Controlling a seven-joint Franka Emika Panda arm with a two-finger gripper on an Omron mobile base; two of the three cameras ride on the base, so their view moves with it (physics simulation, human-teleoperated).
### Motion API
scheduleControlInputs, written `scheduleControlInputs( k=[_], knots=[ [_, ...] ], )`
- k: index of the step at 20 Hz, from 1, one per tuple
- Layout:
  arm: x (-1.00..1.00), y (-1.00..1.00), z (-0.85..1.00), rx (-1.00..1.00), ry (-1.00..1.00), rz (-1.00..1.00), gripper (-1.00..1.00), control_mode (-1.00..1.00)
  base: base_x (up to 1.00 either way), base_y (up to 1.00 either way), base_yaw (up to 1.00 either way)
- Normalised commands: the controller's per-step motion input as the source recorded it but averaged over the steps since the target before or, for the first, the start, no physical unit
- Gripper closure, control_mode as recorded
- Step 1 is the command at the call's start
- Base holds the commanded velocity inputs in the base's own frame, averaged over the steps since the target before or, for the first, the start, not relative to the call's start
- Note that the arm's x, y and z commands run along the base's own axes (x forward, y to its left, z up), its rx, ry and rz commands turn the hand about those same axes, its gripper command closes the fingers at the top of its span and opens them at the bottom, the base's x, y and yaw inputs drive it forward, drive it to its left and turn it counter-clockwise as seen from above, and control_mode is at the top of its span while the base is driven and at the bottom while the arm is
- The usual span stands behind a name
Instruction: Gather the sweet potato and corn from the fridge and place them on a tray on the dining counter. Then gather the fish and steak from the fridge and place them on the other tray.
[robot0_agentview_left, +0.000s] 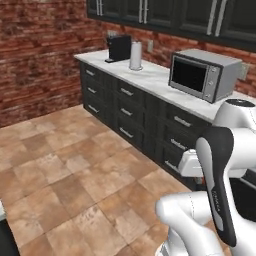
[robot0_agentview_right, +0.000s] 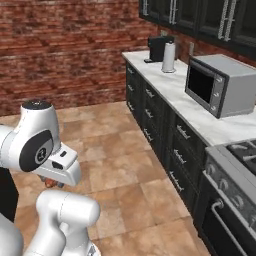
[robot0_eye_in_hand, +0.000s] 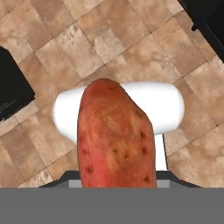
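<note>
A reddish-orange sweet potato (robot0_eye_in_hand: 114, 140) with dark spots fills the middle of the hand view, standing up between the jaws of my gripper (robot0_eye_in_hand: 116, 177), which is shut on it and whose fingertips it hides. In the right base view the hand hangs low over the tiled floor, and a bit of the sweet potato (robot0_agentview_right: 50, 183) shows under it. The corn, fish, steak, fridge and trays are out of view; an edge of the dining counter shows at the left of the left base view.
To the right, a white counter (robot0_agentview_left: 155, 80) over black drawers (robot0_agentview_left: 125, 112) carries a microwave (robot0_agentview_left: 202, 74), a black coffee machine (robot0_agentview_left: 119, 48) and a pale canister (robot0_agentview_left: 135, 56). A stove (robot0_agentview_right: 235, 165) stands nearest. Brown tiled floor (robot0_agentview_left: 75, 170) stretches to a brick wall (robot0_agentview_left: 35, 55).
</note>
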Motion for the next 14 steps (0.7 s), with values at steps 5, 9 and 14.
scheduleControlInputs(
  k=[5,9,14],
  knots=[
    [0.00,0.00,0.00,0.00,0.00,0.00,1.00,1.00,0.75,0.00,0.35],
    [0.00,0.00,0.00,0.00,0.00,0.00,1.00,1.00,0.72,0.00,0.38],
    [0.00,0.00,0.00,0.00,0.00,0.00,1.00,1.00,0.71,-0.17,0.42]
  ],
)
